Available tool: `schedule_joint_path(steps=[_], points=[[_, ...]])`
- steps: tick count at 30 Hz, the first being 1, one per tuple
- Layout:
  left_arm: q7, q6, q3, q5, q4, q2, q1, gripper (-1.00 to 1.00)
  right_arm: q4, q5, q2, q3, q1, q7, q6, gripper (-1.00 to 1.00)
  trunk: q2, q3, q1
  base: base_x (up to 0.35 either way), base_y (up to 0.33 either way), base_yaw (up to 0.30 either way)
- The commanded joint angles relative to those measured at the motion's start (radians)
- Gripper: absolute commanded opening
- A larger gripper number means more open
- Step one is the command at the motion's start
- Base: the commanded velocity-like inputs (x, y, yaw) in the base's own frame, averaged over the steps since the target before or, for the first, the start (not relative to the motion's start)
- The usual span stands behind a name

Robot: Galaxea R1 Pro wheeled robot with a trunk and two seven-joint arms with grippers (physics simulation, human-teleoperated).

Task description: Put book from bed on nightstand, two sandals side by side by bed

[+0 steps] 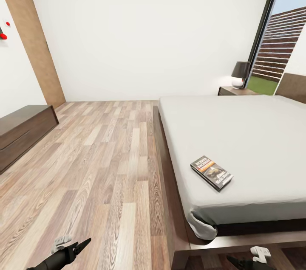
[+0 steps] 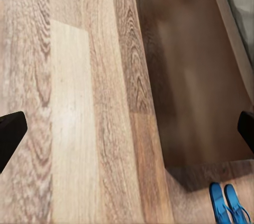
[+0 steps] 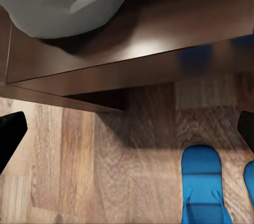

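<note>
1. One large bed with a dark brown frame and pale mattress takes up the right of the head view.
2. Beyond its far corner stands the nightstand, carrying a dark-shaded lamp.
3. At the left wall sits a long low cabinet.
4. The book lies flat on the mattress, near the bed's foot edge.
5. Both sandals lie side by side on the wood floor, just beside the frame's corner.
6. The left gripper and right gripper hang low with fingers spread wide, holding nothing.
</note>
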Motion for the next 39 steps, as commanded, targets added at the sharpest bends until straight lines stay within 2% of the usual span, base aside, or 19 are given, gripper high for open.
schedule_joint_path(steps=[1,5,10,15,20,22,23,25,28,29,30,33,39], points=[[-0.003,-0.008,0.008,-0.010,0.001,0.000,-0.001,1.00,-0.001,0.004,0.001,-0.008,-0.001,0.006,0.009,1.00,0.007,0.002,-0.004,0.000,0.000,0.000],[-0.003,-0.008,0.008,-0.010,0.001,-0.001,-0.001,1.00,-0.001,0.005,0.001,-0.008,0.000,0.006,0.009,1.00,0.035,0.015,-0.019,0.000,0.000,0.000],[-0.003,-0.008,0.008,-0.010,0.001,-0.001,-0.001,1.00,-0.001,0.007,0.019,-0.008,0.000,0.006,0.009,1.00,0.070,0.030,-0.039,0.000,0.000,0.000],[-0.002,-0.008,0.008,-0.010,0.001,-0.001,-0.001,1.00,-0.001,0.007,0.022,-0.008,0.000,0.006,0.009,1.00,0.105,0.046,-0.058,0.000,0.000,0.000],[0.008,-0.009,0.007,-0.010,0.001,-0.012,-0.001,1.00,0.023,0.008,0.025,-0.008,-0.001,0.006,0.009,1.00,0.140,0.062,-0.077,0.000,0.000,0.000],[0.046,-0.011,0.008,-0.010,0.002,-0.037,-0.001,1.00,0.095,0.008,0.071,-0.007,0.000,-0.001,-0.021,1.00,0.154,0.068,-0.085,0.000,0.000,0.000],[0.058,-0.011,0.008,-0.010,0.002,-0.043,-0.001,1.00,0.106,0.009,0.084,-0.007,0.000,-0.006,-0.037,1.00,0.161,0.071,-0.088,0.000,0.000,0.000],[0.117,-0.015,0.008,-0.013,0.002,-0.070,-0.001,1.00,0.138,0.010,0.137,-0.006,-0.001,-0.051,-0.111,1.00,0.175,0.077,-0.096,0.000,0.000,0.000],[0.166,-0.021,0.008,-0.034,0.004,-0.105,-0.001,1.00,0.156,0.009,0.172,-0.006,-0.001,-0.121,-0.155,1.00,0.196,0.087,-0.108,0.000,0.000,0.000],[0.177,-0.022,0.008,-0.050,0.005,-0.116,-0.001,1.00,0.160,0.009,0.178,-0.006,-0.001,-0.138,-0.163,1.00,0.203,0.090,-0.111,0.000,0.000,0.000],[0.189,-0.025,0.009,-0.081,0.016,-0.130,0.000,1.00,0.163,0.009,0.184,-0.006,-0.001,-0.152,-0.171,1.00,0.210,0.093,-0.115,0.000,0.000,0.000],[0.205,-0.034,0.009,-0.121,0.047,-0.147,0.000,1.00,0.165,0.008,0.187,-0.006,-0.001,-0.162,-0.177,1.00,0.231,0.103,-0.127,0.000,0.000,0.000],[0.264,-0.076,0.009,-0.150,0.077,-0.186,0.001,1.00,0.166,0.005,0.188,-0.007,0.000,-0.166,-0.180,1.00,0.273,0.121,-0.150,0.000,0.000,0.000]])
